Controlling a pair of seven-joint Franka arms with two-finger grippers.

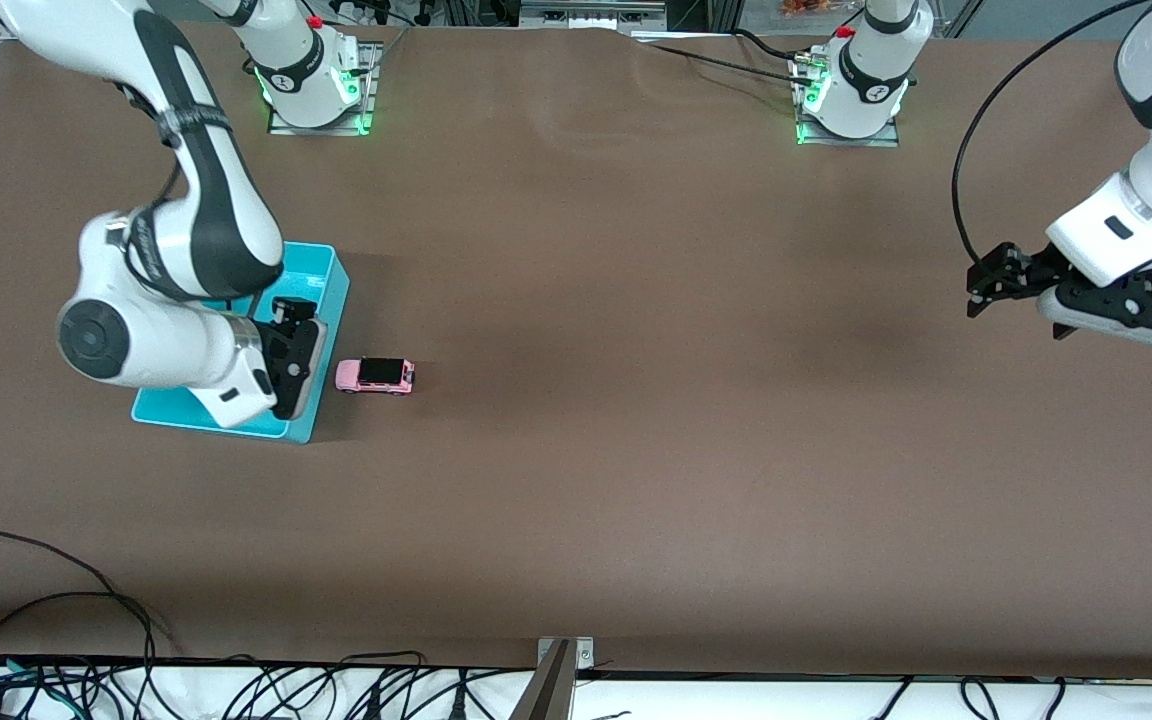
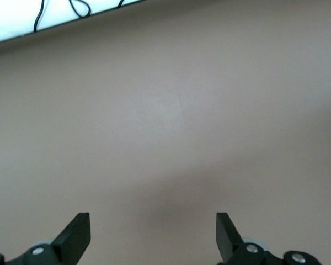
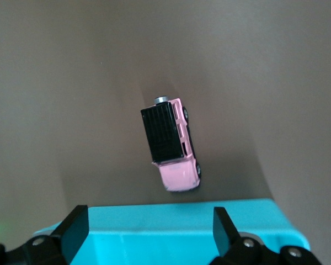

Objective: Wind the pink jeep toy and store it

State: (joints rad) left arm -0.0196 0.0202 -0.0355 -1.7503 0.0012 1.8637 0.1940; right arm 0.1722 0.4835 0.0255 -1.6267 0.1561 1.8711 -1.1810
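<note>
We see the pink jeep toy (image 1: 375, 375) upright on the brown table (image 1: 636, 450) just beside the turquoise bin (image 1: 328, 290), right gripper (image 1: 293, 362) over the bin's edge with fingers apart, left gripper (image 1: 981, 290) waiting over bare table, fingers apart

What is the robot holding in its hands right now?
Nothing. The right gripper is open over the turquoise bin, the pink jeep toy sits on the table beside the bin, and the left gripper waits open over bare table.
</note>
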